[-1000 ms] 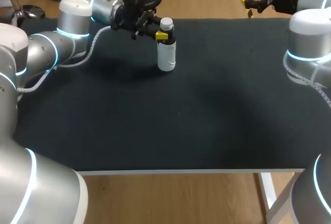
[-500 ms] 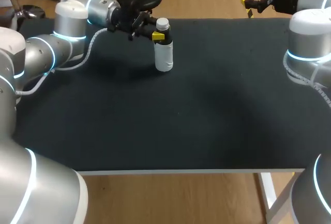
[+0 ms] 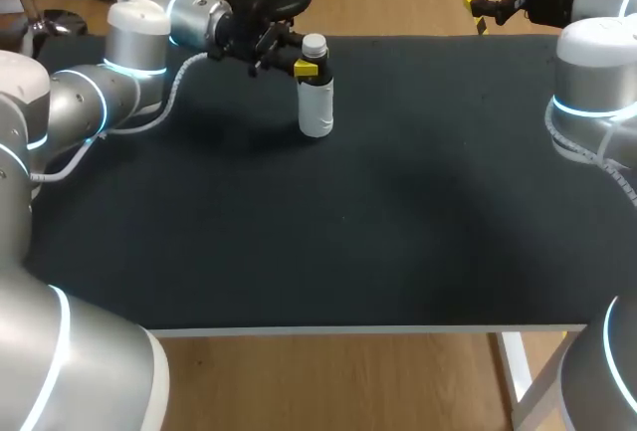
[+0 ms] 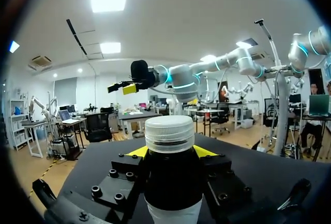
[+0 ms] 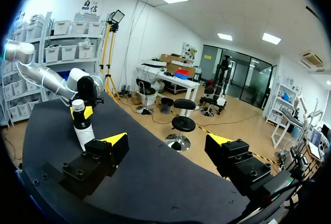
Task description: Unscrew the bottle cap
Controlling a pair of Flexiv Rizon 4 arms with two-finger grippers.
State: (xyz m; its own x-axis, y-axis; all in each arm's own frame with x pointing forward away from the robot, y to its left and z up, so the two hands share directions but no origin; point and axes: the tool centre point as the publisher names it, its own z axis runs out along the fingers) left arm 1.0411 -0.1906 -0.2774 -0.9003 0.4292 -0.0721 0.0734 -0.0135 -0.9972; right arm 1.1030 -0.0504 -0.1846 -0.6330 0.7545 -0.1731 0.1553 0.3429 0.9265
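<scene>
**Left arm pinning the bottle, cap not off yet**

- Matte black table (image 3: 398, 202): the only task item on it is in the far-middle part.
- Left silver arm (image 3: 139, 43) comes in from the left along the far edge. Its wrist lies roughly level, so the fingers meet the bottle from the side.
- Right silver arm (image 3: 597, 63) is parked at the far-right corner, well apart from the bottle.
- White plastic bottle (image 3: 317, 107): upright and seemingly standing on the table. It has a pale body with a dark band at the shoulder, seen in the left wrist view.
- Left gripper (image 3: 312, 70) is clenched on the bottle just under the cap, with a yellow tip on either side of the dark band. My read is that it's the anchor, stopping the body from spinning while leaving the cap clear from above.
- Right gripper (image 5: 169, 144) is released, fingers wide with nothing between them. It is likely the one meant to do the twisting.
- White ribbed screw cap (image 4: 169, 133): seated on the neck and level, with no visible gap.
</scene>
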